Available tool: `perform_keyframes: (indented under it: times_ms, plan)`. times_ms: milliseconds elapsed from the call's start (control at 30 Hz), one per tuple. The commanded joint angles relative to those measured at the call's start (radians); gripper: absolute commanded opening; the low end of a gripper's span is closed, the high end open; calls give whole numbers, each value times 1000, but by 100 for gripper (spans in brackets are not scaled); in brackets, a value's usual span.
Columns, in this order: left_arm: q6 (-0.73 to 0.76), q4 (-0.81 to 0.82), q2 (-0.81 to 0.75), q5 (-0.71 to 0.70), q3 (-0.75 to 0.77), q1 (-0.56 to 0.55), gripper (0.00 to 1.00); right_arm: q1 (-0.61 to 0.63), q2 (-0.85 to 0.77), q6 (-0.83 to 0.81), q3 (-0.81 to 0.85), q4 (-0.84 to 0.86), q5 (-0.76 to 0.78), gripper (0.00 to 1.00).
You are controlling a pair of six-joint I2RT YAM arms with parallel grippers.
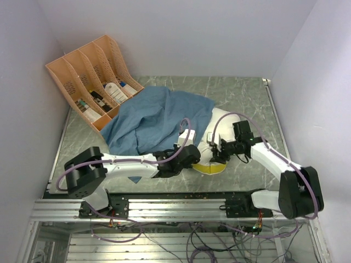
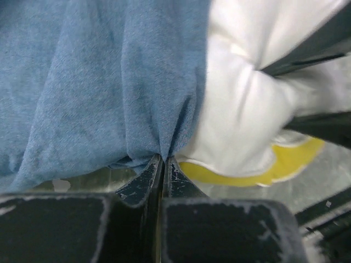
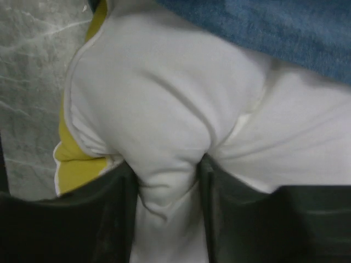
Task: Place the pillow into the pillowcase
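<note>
- My left claw [image 2: 163, 158] is clenched on the near hem of the pillowcase [image 2: 98, 82]. Its two fingers meet tip to tip with a pinch of blue cloth caught between them.
- My right claw [image 3: 167, 175] is grasping the pillow [image 3: 164, 93]. A plump fold of white cushion bulges up between its fingers, which press in from either side.
- The two claws sit just beside each other near the front middle of the table [image 1: 247, 93], the left on the blue edge and the right on the white corner.
- The pillow's near corner sticks out from the blue cloth, with its yellow underside showing against the tabletop. Much of the rest runs back uncovered to the right of the pillowcase, and I cannot tell whether the part beneath the cloth is inside or only covered.
- The pillowcase lies wrinkled, spreading from the claws toward the far left.
- At the far-left corner stands an orange file rack [image 1: 82, 68] with small containers in its slots. The pillowcase's far edge lies just beside it.
</note>
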Motion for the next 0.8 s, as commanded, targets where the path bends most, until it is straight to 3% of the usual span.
perform_keyframes:
  times_ms: [0, 67, 200, 267, 367, 467, 567, 667, 767]
  plan:
    - [73, 22, -100, 158, 64, 0, 7, 30, 133, 155, 93, 62, 4, 26]
    - [107, 7, -119, 221, 106, 0, 7, 32, 205, 248, 167, 59, -62, 1]
    - [152, -46, -148, 281, 161, 0, 7, 21, 243, 615, 279, 246, -187, 0]
    - [167, -75, -159, 276, 172, 2, 7, 6, 217, 891, 302, 531, -205, 0]
    - [178, -49, -169, 331, 181, 20, 7, -4, 181, 1342, 236, 1059, -33, 0]
    - [189, 47, -144, 471, 236, 54, 7, 55, 228, 1596, 139, 1369, 40, 0]
    - [216, 66, -103, 568, 363, 63, 7, 119, 258, 1607, 67, 1481, -14, 0]
    - [226, 82, -98, 609, 407, 67, 7, 153, 250, 1494, 17, 1392, -74, 0]
    - [193, 131, -130, 631, 316, 98, 7, 149, 261, 1323, 7, 1248, -102, 0]
